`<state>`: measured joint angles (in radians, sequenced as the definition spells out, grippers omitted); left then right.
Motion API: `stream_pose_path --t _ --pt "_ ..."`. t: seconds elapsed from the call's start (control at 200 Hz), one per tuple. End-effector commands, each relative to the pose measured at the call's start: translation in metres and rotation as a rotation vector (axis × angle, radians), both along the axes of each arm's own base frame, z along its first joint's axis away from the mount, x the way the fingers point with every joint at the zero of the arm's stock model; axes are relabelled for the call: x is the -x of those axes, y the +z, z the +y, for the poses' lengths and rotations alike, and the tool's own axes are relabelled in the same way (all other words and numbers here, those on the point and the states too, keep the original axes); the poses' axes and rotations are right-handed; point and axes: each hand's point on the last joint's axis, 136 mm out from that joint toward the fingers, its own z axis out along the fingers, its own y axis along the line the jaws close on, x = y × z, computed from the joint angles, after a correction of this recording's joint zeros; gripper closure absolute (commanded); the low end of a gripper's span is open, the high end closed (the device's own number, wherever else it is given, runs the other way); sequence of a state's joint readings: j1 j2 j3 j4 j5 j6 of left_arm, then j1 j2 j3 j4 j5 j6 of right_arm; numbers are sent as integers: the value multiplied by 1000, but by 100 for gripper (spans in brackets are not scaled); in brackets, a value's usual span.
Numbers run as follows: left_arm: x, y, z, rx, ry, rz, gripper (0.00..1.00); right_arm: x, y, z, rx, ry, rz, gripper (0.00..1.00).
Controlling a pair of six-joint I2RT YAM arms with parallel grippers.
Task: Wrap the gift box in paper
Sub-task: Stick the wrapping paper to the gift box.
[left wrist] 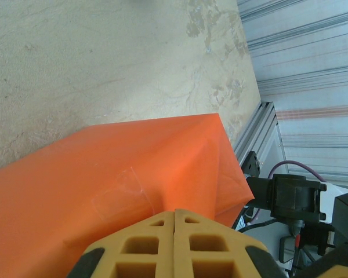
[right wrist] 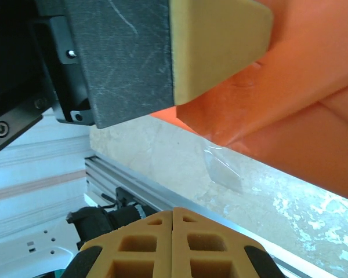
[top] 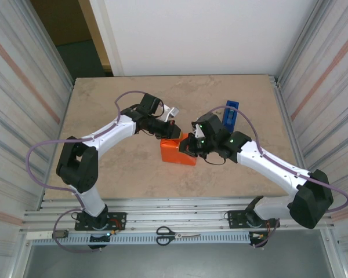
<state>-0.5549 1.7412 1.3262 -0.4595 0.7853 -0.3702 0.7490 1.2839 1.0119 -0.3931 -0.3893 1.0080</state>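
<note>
The orange paper (top: 177, 153) is folded into a block-shaped parcel at the middle of the table. The gift box is hidden inside it. My left gripper (top: 173, 136) is shut, its tips (left wrist: 174, 211) resting on the parcel's top near a folded end flap. A strip of clear tape (left wrist: 119, 188) lies across the paper (left wrist: 104, 174) there. My right gripper (top: 189, 145) is shut too, its tips (right wrist: 173, 211) just off the parcel's right end, holding nothing. In the right wrist view the left gripper's fingers (right wrist: 220, 46) press against the paper (right wrist: 313, 116), and a loose piece of clear tape (right wrist: 223, 168) hangs from its lower edge.
A blue tape dispenser (top: 231, 114) stands behind the right gripper. Scissors (top: 177, 234) lie on the metal rail at the near edge. Corrugated walls close in the table (top: 104, 174) on the left and right.
</note>
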Motion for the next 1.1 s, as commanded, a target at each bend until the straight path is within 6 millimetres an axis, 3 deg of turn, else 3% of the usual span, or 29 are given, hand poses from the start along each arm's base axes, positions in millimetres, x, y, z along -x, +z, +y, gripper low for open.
stream_pose_path --t 0.0,0.261,0.446,0.551,0.651,0.787,0.852,0.932,1.097 --pt "31 -56 8 -134 -23 160 100 -12 15 7 -27 -9 -85 100" --pt "32 -56 9 -133 -24 164 100 -38 -4 14 4 -55 -123 100" --pt "32 -53 9 -128 -26 160 100 -23 -54 -2 92 -64 -12 100" --pt "32 -51 8 -125 -26 156 100 -10 -66 -8 89 -72 33 100" --pt "32 -51 8 -125 -25 156 100 -10 -51 -9 44 -73 21 100" --pt "32 -52 9 -128 -25 159 100 -17 4 7 -99 -26 -44 100" --pt "32 -53 9 -130 -26 157 100 -20 19 10 -120 -16 -68 100" --pt "32 -53 8 -129 -24 159 100 -26 15 7 -109 -33 -57 100" --pt "31 -53 7 -122 -24 161 100 -36 -16 4 -55 -68 -20 100"
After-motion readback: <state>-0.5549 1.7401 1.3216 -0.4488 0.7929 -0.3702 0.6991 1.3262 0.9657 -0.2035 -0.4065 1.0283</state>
